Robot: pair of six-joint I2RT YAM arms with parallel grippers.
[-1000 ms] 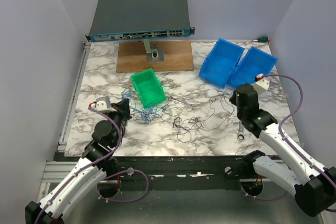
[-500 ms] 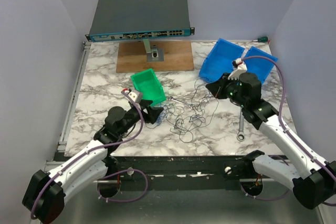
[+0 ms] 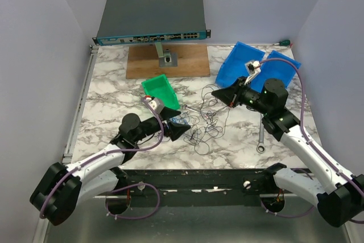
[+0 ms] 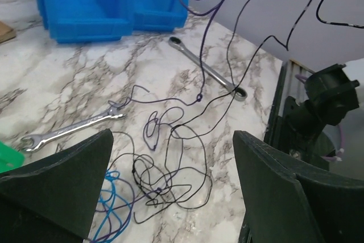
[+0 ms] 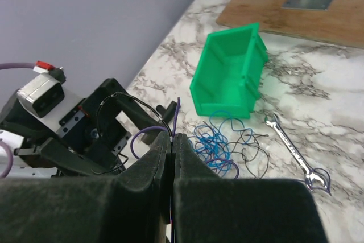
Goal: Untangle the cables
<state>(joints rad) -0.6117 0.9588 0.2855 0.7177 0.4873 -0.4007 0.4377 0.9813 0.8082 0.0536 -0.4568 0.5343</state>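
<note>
My right hand [image 5: 172, 135] pinches the cables [image 3: 199, 124] tight; my left hand [image 4: 173, 140] gapes wide, empty. Lifting could cinch knots.

We can read no text, brand, number or sign in any view. The front strip of the network switch [image 3: 152, 37] carries a row of ports with small markings, too small for us to make out. The two wrenches [image 4: 207, 72] on the marble top show us no legible stamping. The red tab [image 5: 44, 65] on the small grey box at the left arm's wrist is too blurred for us to tell whether it bears lettering.
</note>
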